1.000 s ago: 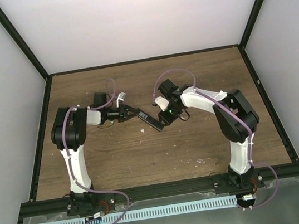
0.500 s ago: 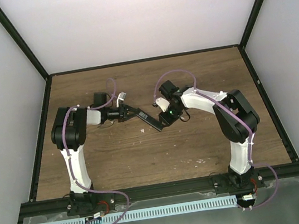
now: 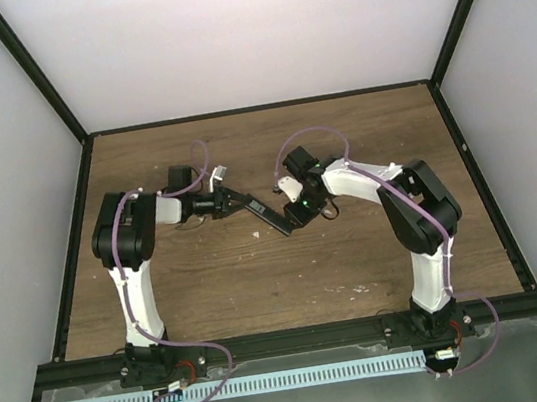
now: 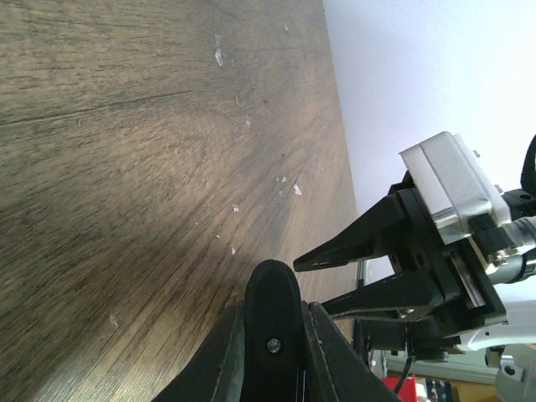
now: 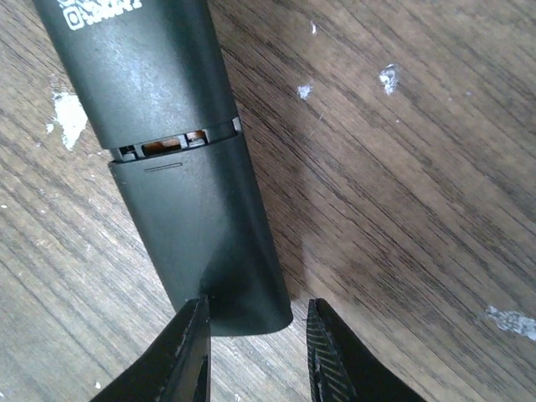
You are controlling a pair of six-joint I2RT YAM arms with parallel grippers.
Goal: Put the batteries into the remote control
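The remote control (image 3: 273,216) stretches slantwise over the tabletop (image 3: 261,283) — far-left end clamped in the left gripper (image 3: 241,203), near-right end loosely straddled by the parted right gripper (image 5: 255,314).

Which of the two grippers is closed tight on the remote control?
The left gripper: it clamps the remote control at one end. The right gripper only straddles the other end, jaws apart.
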